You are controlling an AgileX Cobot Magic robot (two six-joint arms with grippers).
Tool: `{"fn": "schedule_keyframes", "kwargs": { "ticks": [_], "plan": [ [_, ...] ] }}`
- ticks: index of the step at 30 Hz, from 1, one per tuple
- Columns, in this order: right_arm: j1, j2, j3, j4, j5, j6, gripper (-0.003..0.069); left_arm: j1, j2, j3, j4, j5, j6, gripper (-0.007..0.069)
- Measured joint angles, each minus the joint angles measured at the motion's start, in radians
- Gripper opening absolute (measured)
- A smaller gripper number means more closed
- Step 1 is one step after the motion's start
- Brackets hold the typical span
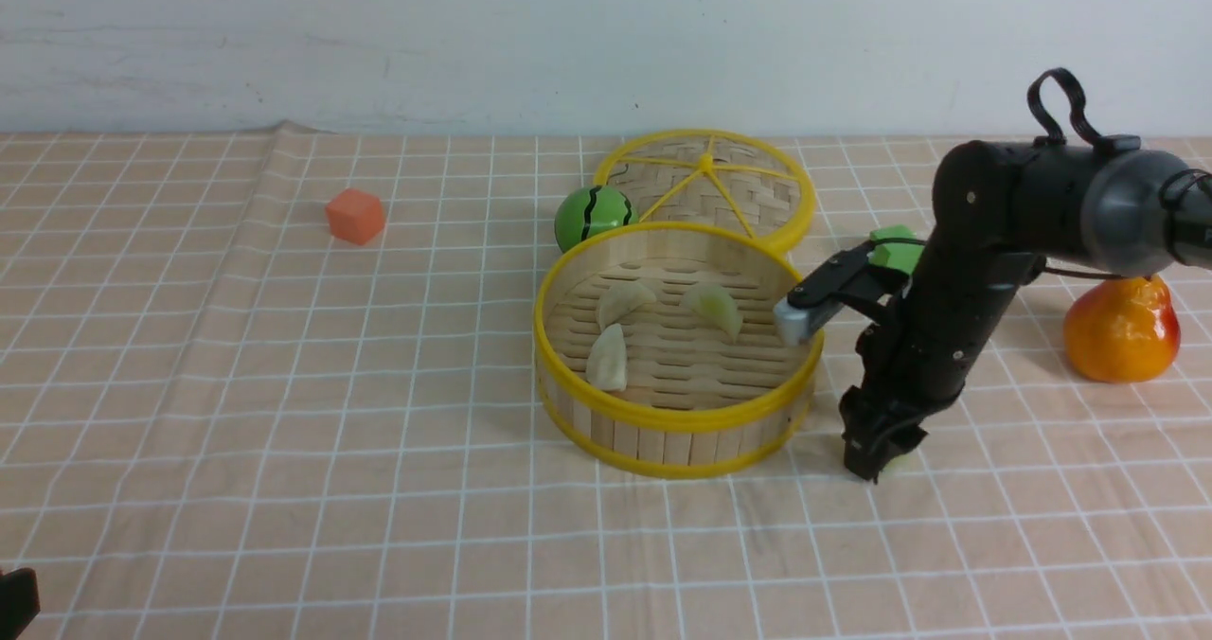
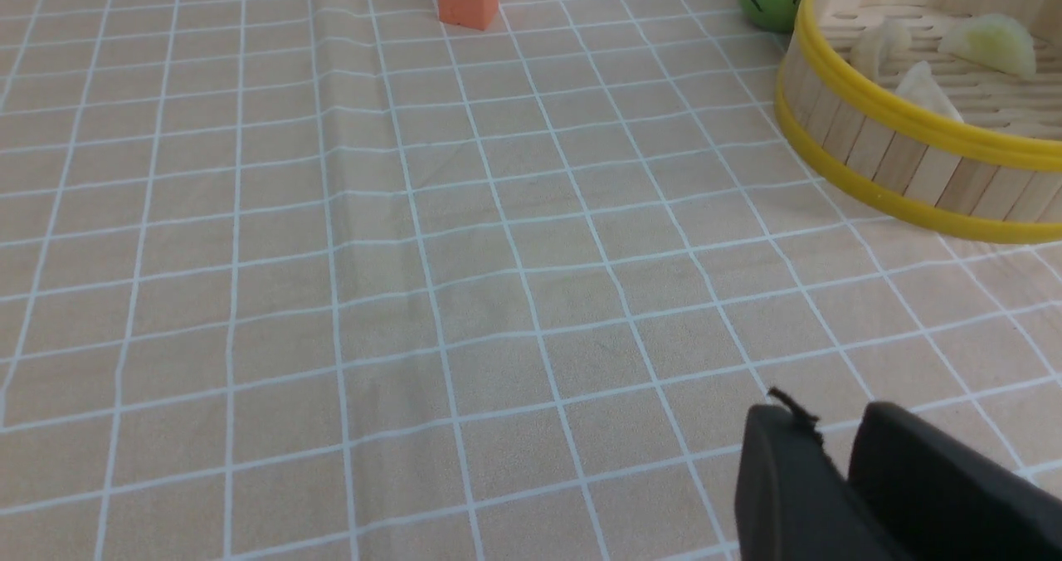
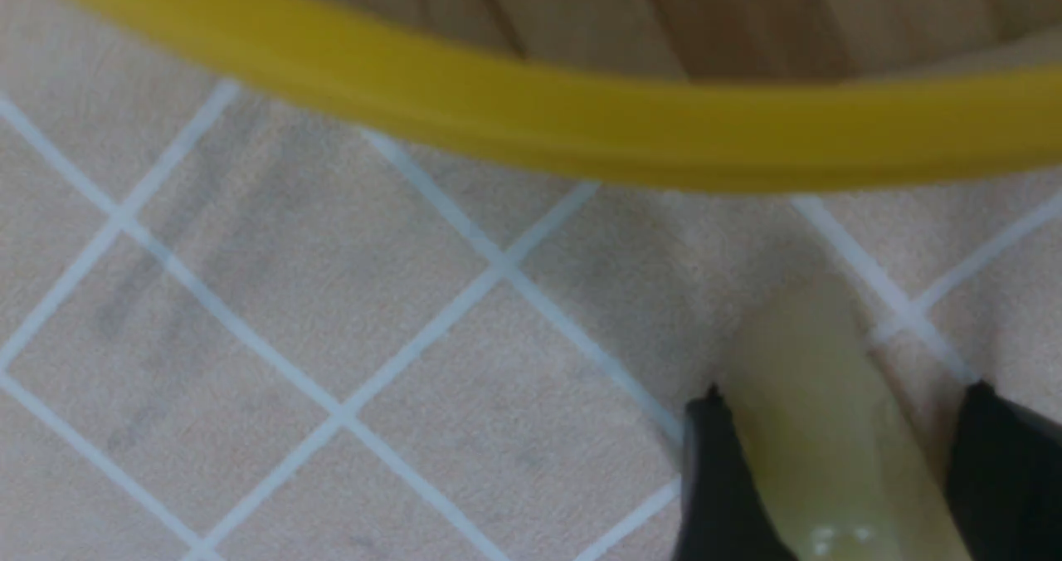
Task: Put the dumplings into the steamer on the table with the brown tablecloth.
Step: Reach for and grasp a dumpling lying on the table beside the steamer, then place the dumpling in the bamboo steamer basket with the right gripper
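Note:
The steamer (image 1: 663,419) stands mid-table on the brown tablecloth (image 1: 284,384). Three dumplings lie in it: two whitish (image 1: 625,301) (image 1: 608,358) and one pale green (image 1: 717,309). My right gripper (image 1: 876,455) points down onto the cloth just right of the steamer. In the right wrist view the right gripper (image 3: 846,399) is open, its jaws on either side of the fourth dumpling (image 3: 817,436), pale green, lying on the cloth; one finger touches it and a gap shows at the other. The steamer's lower yellow rim (image 3: 581,142) is close ahead. My left gripper (image 2: 834,428) is shut and empty, high over bare cloth.
The woven lid (image 1: 705,188) leans behind the steamer, with a green striped ball (image 1: 594,216) beside it. An orange cube (image 1: 356,216) sits far left. A green block (image 1: 895,250) and an orange-red pear (image 1: 1122,329) lie by the right arm. A cloth fold runs at the left.

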Motion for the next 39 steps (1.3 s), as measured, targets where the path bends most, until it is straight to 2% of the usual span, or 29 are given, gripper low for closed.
{"fn": "schedule_keyframes", "kwargs": {
  "ticks": [1,3,8,11,15,18,22,25,26,28,29,31,32,34,36,39],
  "plan": [
    [0.000,0.000,0.000,-0.006,0.003,-0.001,0.0277,0.000,0.000,0.000,0.000,0.000,0.000,0.0123],
    [0.001,0.000,-0.007,-0.022,0.021,-0.001,0.0249,0.000,0.000,0.000,0.000,0.000,0.000,0.0125],
    [0.001,-0.027,-0.081,-0.061,0.130,0.003,0.0251,0.000,0.000,0.000,0.000,0.000,0.000,0.0128],
    [0.001,-0.090,-0.165,0.054,0.174,0.015,0.0251,0.000,0.000,0.000,0.000,-0.001,0.000,0.0130],
    [0.001,-0.127,-0.216,0.262,0.117,-0.008,0.0251,0.000,0.000,0.000,0.000,-0.003,0.000,0.0131],
    [0.001,-0.097,-0.221,0.453,0.005,-0.136,0.0251,0.000,0.000,0.000,0.000,-0.008,0.000,0.0134],
    [0.001,0.014,-0.221,0.551,-0.070,-0.191,0.0251,0.000,0.000,0.000,0.000,-0.008,0.000,0.0138],
    [0.001,0.066,-0.219,0.561,-0.075,-0.192,0.0251,0.000,0.000,0.000,0.000,-0.008,0.000,0.0141],
    [0.001,0.085,-0.216,0.562,-0.078,-0.187,0.0274,0.000,0.000,0.000,0.000,-0.008,0.000,0.0143],
    [0.001,0.091,-0.216,0.562,-0.079,-0.181,0.0330,0.000,0.000,0.000,0.000,-0.008,0.000,0.0144],
    [0.001,0.089,-0.222,0.568,-0.077,-0.179,0.0405,0.000,0.000,0.000,0.000,-0.008,0.000,0.0144],
    [0.001,0.079,-0.240,0.564,-0.068,-0.164,0.0486,0.000,0.000,0.000,0.000,-0.008,0.000,0.0146],
    [0.001,0.078,-0.243,0.562,-0.066,-0.164,0.0486,0.000,0.000,0.000,0.000,-0.008,0.000,0.0146],
    [-0.003,0.038,-0.296,0.511,-0.024,-0.093,0.0530,0.000,0.000,0.000,0.001,-0.007,0.000,0.0147],
    [-0.007,0.014,-0.334,0.473,0.015,-0.049,0.0524,0.000,0.000,0.000,0.001,-0.006,0.000,0.0150],
    [-0.012,-0.107,-0.488,0.325,0.167,0.090,0.0430,0.000,0.000,0.000,0.001,-0.004,0.000,0.0155]
  ]
}}
